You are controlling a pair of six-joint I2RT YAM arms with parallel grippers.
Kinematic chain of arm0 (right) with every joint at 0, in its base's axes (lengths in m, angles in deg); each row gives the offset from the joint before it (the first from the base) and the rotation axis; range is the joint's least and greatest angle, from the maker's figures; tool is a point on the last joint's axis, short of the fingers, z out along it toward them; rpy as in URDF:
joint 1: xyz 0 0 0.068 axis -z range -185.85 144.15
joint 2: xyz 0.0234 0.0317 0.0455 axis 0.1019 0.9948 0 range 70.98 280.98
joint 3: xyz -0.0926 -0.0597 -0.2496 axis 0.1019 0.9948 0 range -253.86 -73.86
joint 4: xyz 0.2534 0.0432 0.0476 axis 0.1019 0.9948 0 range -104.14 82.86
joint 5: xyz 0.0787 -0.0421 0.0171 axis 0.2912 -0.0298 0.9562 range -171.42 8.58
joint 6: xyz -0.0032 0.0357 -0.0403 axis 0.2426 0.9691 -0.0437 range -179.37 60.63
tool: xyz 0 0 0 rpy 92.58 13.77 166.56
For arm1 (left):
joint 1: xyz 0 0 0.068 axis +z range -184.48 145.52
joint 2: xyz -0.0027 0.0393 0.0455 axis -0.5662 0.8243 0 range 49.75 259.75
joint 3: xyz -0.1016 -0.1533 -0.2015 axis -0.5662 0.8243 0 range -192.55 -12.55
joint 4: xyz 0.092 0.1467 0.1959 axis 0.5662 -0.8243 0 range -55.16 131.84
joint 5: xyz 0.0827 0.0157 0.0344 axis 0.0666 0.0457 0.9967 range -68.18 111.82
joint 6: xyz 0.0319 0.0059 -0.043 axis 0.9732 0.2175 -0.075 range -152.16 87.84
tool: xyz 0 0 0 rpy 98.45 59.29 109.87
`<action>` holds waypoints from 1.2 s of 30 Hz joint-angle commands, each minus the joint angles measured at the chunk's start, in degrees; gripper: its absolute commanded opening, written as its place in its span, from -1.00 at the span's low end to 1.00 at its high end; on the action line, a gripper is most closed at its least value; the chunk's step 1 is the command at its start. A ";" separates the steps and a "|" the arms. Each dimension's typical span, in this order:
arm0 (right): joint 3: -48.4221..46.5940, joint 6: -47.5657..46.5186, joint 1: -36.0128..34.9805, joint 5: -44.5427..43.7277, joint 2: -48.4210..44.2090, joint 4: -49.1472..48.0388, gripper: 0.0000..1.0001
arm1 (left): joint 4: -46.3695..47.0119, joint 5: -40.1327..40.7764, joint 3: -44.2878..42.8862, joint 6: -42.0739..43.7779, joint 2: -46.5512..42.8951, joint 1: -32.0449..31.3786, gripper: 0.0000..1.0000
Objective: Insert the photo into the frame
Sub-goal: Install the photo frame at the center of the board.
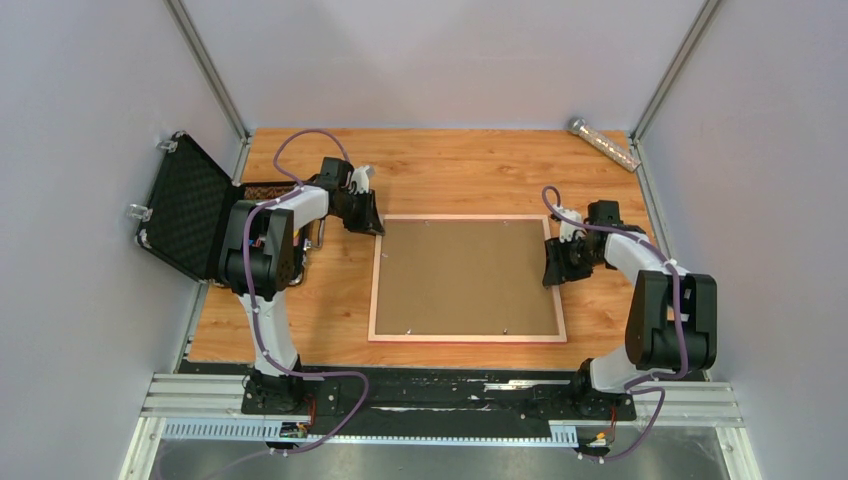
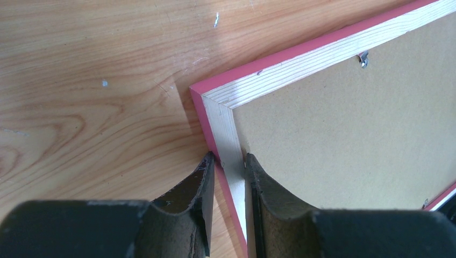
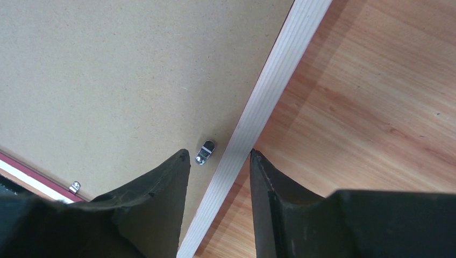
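The frame [image 1: 465,339] lies face down on the wooden table, its pale wood back rails up and its pink edge showing. A brown backing board [image 1: 465,275] fills it. The photo is hidden. My left gripper [image 1: 370,222] is at the frame's far left corner. In the left wrist view this gripper [image 2: 230,161] is shut on the frame's left rail [image 2: 223,134], one finger on the pink outer edge, the other on the board side. My right gripper [image 1: 552,270] straddles the right rail [image 3: 274,80], open [image 3: 219,156], with a gap on the inner side only. A metal clip [image 3: 205,151] sits beside its inner finger.
An open black case [image 1: 190,205] stands at the table's left edge, close behind the left arm. A clear tube [image 1: 605,143] lies at the back right corner. Grey walls enclose the table on three sides.
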 commanded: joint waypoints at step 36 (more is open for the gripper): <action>-2.71 3.07 -2.38 -2.09 5.66 -0.49 -0.46 | -0.69 2.49 1.50 2.03 1.71 -0.42 -1.00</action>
